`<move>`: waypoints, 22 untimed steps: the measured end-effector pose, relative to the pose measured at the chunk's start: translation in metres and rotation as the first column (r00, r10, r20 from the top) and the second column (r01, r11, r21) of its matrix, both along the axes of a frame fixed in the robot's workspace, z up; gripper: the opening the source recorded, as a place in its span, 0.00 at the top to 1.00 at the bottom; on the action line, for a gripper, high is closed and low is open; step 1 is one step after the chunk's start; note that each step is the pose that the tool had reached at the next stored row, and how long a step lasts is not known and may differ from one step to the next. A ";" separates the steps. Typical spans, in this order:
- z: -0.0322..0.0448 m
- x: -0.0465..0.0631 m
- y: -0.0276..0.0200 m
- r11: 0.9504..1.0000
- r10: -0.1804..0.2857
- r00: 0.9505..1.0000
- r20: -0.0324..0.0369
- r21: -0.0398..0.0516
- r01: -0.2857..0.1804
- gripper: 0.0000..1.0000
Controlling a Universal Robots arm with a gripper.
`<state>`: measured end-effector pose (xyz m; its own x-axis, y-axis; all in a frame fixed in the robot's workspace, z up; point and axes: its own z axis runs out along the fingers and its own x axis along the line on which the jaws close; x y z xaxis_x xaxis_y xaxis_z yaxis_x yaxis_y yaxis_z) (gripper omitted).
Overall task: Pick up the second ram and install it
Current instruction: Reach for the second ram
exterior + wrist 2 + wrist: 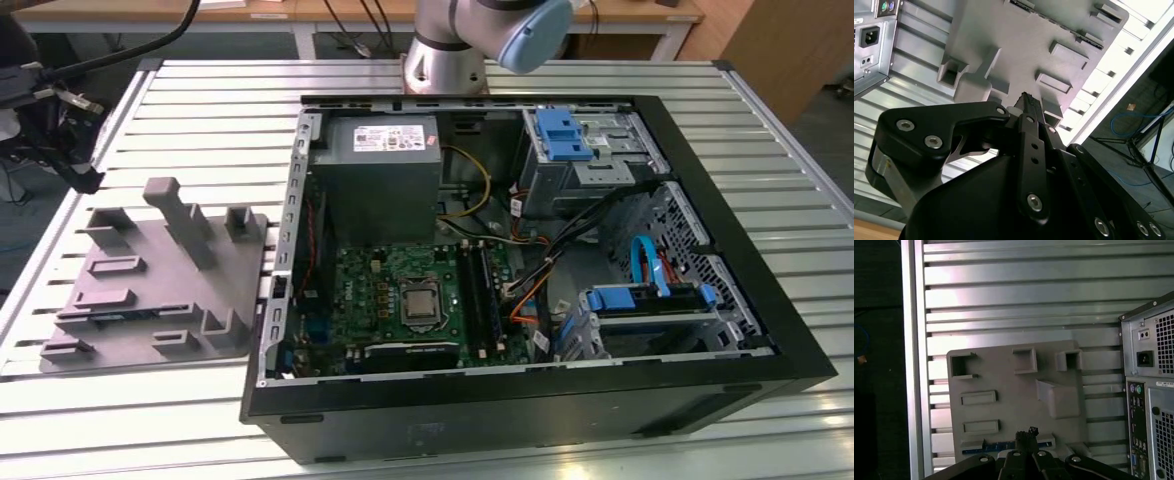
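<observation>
**A:** Item one, the second ram (996, 447). Location?

**B:** It is seated in a groove in from one edge of the grey holder plate (1004, 380), well below the hand (1026, 432). Only a thin strip of it stands clear of the plate. It is not gripped, and the hand does not touch it.

**A:** Item two, the hand. Condition?

**B:** Drawn narrow, tips together, carrying nothing. It hangs over the plate.

**A:** Item three, surroundings?

**B:** A slatted metal table (1004, 295) lies under the plate. The open computer case (534, 410) stands well off to the hand's side. The long black memory slots (483, 290) sit deep inside it, with loose cables near them.

**A:** Item four, hazards?

**B:** These are judged, not seen.
- With its tips together, the hand cannot straddle the stick. Lowered like this, it would bear down on the board's edge or on the plate.
- The stick shows very little to grip. A shallow or off-centre hold could let it tilt or slip out on lifting.
- A tilted stick would meet its slot askew and jam.
- The cables could snag the hand on its way in.
</observation>
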<state>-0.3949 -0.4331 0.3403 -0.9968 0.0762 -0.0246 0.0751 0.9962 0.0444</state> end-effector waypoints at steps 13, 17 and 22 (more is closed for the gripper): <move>-0.0080 -0.002 -0.0064 1.000 0.000 1.000 0.000 0.000 0.000 0.90; -0.0105 -0.002 -0.0085 1.000 0.000 1.000 0.000 0.000 0.000 0.90; -0.0135 -0.003 -0.0112 1.000 0.000 1.000 0.000 0.000 0.000 0.90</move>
